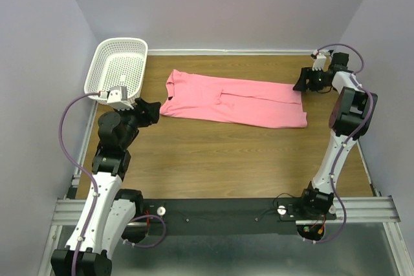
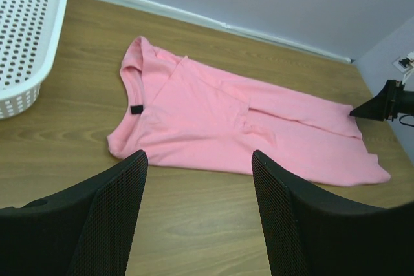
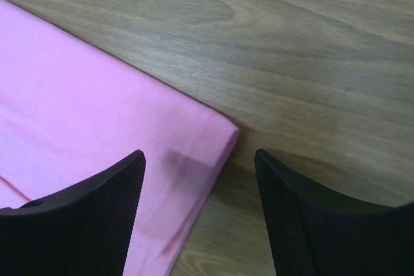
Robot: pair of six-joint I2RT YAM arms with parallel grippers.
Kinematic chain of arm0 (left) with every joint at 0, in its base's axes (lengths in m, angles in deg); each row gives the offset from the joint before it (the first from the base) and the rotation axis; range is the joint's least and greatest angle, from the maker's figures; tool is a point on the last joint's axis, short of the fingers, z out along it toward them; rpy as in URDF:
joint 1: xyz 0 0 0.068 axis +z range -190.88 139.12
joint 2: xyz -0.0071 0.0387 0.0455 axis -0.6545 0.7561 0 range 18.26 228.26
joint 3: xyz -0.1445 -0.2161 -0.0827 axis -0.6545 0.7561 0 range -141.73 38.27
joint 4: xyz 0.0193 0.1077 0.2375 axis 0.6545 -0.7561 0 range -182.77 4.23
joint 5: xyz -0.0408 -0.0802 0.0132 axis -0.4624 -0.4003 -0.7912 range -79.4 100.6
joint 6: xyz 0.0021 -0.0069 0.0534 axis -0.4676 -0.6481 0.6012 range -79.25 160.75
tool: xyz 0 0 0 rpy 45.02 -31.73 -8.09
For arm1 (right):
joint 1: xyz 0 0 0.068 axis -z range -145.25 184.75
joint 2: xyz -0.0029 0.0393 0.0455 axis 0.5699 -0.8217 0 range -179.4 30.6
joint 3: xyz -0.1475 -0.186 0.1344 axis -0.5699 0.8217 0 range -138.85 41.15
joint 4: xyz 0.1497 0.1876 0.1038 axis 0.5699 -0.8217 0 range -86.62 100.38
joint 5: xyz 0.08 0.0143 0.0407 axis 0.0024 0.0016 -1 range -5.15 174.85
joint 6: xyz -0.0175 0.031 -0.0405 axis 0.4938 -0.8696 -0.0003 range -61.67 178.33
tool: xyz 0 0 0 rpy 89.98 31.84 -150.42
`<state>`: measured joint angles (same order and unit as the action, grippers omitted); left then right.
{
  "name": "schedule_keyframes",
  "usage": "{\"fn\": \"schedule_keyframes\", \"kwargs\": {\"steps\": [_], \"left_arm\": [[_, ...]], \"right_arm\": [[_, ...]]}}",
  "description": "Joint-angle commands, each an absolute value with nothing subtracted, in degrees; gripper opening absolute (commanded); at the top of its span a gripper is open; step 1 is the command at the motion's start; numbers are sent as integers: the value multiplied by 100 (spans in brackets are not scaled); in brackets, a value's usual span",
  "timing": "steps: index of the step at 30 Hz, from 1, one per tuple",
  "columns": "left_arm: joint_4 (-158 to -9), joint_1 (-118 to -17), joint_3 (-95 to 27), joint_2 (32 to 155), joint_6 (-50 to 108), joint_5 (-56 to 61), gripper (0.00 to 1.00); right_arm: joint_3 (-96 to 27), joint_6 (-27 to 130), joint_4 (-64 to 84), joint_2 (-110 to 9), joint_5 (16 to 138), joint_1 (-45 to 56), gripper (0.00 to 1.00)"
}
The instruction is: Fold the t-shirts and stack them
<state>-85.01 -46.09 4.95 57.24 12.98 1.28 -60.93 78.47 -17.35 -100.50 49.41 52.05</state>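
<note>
One salmon-pink t-shirt [image 1: 233, 99] lies folded lengthwise into a long band across the wooden table, collar to the left and hem to the right. In the left wrist view the t-shirt [image 2: 226, 121] shows its round neck and a small dark tag. My left gripper [image 1: 152, 111] is open just short of the collar end, and between its fingertips [image 2: 199, 154] the near edge of the t-shirt shows beyond bare wood. My right gripper [image 1: 301, 82] is open at the hem end. Its fingers [image 3: 199, 154] straddle the far hem corner of the t-shirt [image 3: 97, 114] without closing on it.
A white plastic mesh basket [image 1: 119, 69] stands at the back left corner, close behind the left gripper; its wall [image 2: 26, 43] shows in the left wrist view. Purple walls close the table [image 1: 213, 159] on three sides. A black rail runs along the near edge.
</note>
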Motion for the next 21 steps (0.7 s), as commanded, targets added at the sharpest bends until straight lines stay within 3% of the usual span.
{"fn": "schedule_keyframes", "kwargs": {"steps": [1,4,5,8,11,13,21], "left_arm": [[-8480,-4572,566,5491,1096,-109,74],[-8480,-4572,601,5403,1017,-162,73],[-8480,-4563,628,5377,973,-197,74],[-8471,-4563,645,5333,885,-293,74],[-8410,-4572,733,5227,771,-372,74],[-8392,-4572,803,5192,762,-399,74],[-8130,-4563,1215,5051,490,-776,73]], "right_arm": [[-6230,7468,-2003,-10474,4689,5162,74],[-6195,7371,-2021,-10589,4469,5162,66],[-6160,7319,-2029,-10615,4381,5162,57],[-6063,7274,-2038,-10624,4292,5171,43],[-5887,7292,-2030,-10580,4362,5223,14],[-5747,7301,-2029,-10528,4467,5285,1],[-4351,7932,-2029,-9509,5171,6030,1]]}}
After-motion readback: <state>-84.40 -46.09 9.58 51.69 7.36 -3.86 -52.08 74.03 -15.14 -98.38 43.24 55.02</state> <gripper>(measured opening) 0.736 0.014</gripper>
